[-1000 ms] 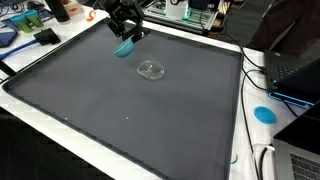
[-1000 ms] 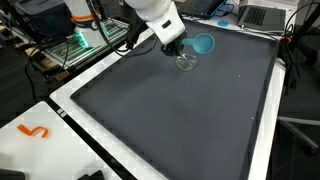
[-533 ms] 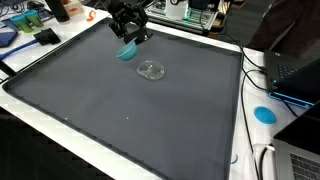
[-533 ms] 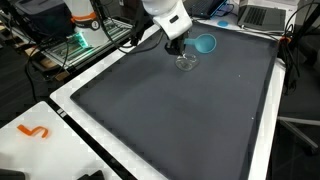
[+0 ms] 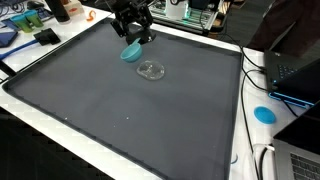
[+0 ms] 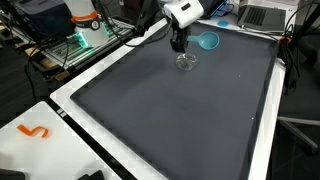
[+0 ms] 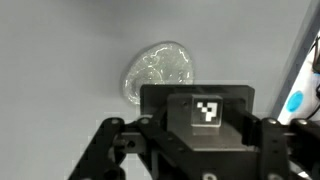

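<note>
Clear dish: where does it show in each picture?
In an exterior view: clear dish upper middle, right of the blue bowl.
In an exterior view: clear dish upper middle, left of the blue bowl.
Wrist view: clear dish upper middle.
Shared landmark: blue bowl, both exterior views.

Your jaws are black and carry a black-and-white checked tag (image 7: 207, 111). The bowl (image 5: 130, 52) is teal-blue and the glass dish (image 7: 160, 72) clear. The mat (image 5: 120, 115) is plain dark grey, on a white counter (image 6: 40, 150).
</note>
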Available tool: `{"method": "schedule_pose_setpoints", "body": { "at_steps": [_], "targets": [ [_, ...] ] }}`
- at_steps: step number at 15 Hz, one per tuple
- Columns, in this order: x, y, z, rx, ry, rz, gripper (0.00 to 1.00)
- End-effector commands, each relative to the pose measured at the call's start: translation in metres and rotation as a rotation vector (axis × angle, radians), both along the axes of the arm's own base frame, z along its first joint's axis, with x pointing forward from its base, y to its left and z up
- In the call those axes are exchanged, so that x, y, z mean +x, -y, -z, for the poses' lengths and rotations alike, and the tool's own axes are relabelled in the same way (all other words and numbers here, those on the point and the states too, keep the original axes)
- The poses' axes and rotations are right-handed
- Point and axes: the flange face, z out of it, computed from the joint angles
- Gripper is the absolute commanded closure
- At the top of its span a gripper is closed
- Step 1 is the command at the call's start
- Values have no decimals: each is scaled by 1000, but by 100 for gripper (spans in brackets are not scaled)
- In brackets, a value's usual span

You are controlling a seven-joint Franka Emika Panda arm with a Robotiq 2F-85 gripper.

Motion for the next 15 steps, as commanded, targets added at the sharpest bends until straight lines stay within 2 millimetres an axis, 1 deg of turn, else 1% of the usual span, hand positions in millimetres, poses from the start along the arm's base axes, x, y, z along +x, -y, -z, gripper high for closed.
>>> {"method": "schedule_pose_setpoints", "body": {
  "at_steps": [1, 8, 15],
  "targets": [
    [0, -11, -20, -67, 11, -3, 72],
    [3, -31, -59, -185, 32, -23, 72],
    [-5, -66, -112, -298, 107, -63, 72]
  ]
}}
